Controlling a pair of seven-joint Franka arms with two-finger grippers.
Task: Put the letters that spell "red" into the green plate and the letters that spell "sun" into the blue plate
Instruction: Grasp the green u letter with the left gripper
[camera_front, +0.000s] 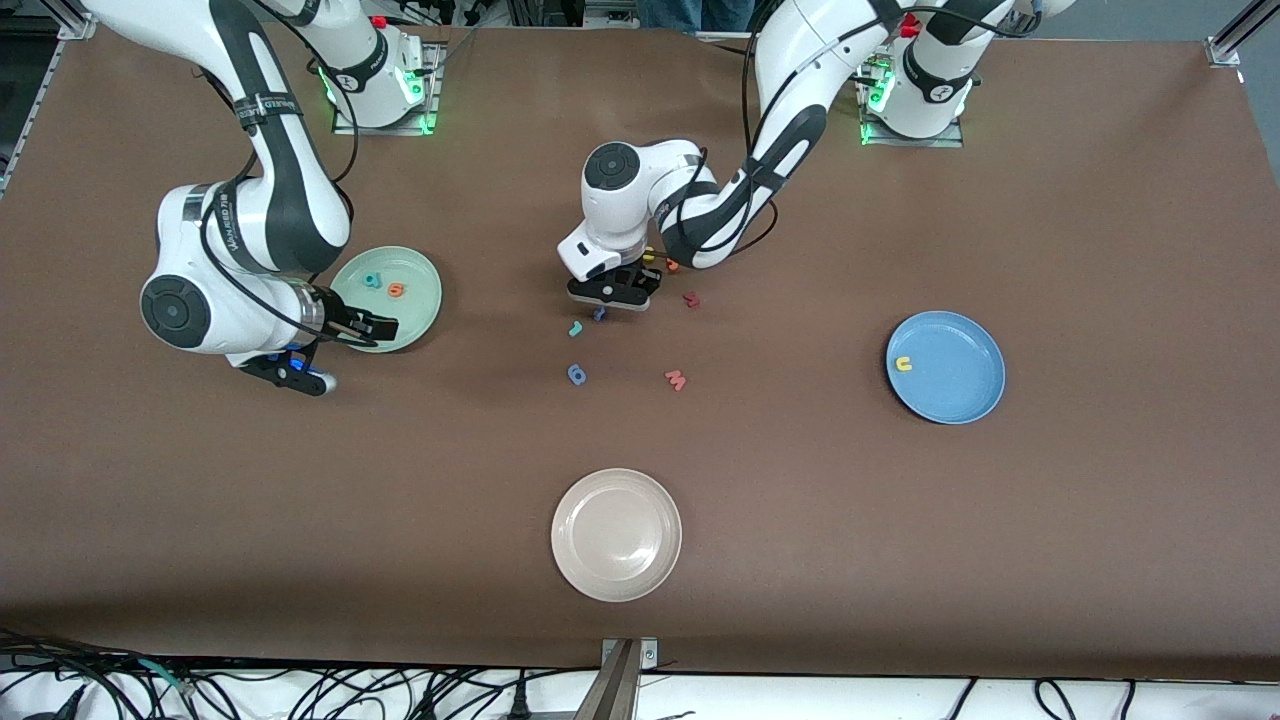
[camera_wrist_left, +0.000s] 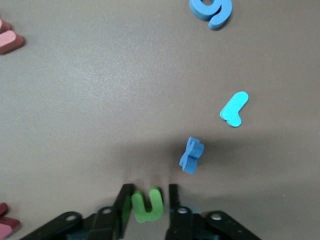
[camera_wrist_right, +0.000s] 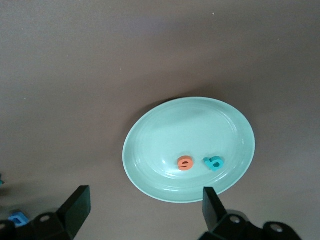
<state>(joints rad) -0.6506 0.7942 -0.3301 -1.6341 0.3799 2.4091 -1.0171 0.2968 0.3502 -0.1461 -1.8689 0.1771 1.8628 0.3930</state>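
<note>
My left gripper (camera_front: 610, 298) (camera_wrist_left: 148, 196) is down on the table at mid-table, its fingers closed in on either side of the olive-green n (camera_wrist_left: 146, 207). The thin teal r (camera_front: 575, 328) (camera_wrist_left: 234, 109) lies on the table close by, nearer the front camera. A yellow letter (camera_front: 649, 254) peeks out by the left wrist. The green plate (camera_front: 420, 300) (camera_wrist_right: 150, 130) holds the teal d (camera_front: 372, 280) (camera_wrist_right: 213, 163) and orange e (camera_front: 397, 290) (camera_wrist_right: 185, 163). The blue plate (camera_front: 960, 395) holds the yellow u (camera_front: 903, 364). My right gripper (camera_front: 298, 376) (camera_wrist_right: 142, 210) hangs open and empty beside the green plate.
A blue letter (camera_front: 599, 314) (camera_wrist_left: 191, 155) lies right by the left gripper. Also loose on the table are a blue rounded letter (camera_front: 577, 374) (camera_wrist_left: 211, 10), a red letter (camera_front: 676, 379), a dark red letter (camera_front: 690, 298) and an orange letter (camera_front: 672, 265). The cream plate (camera_front: 616, 535) sits nearest the front camera.
</note>
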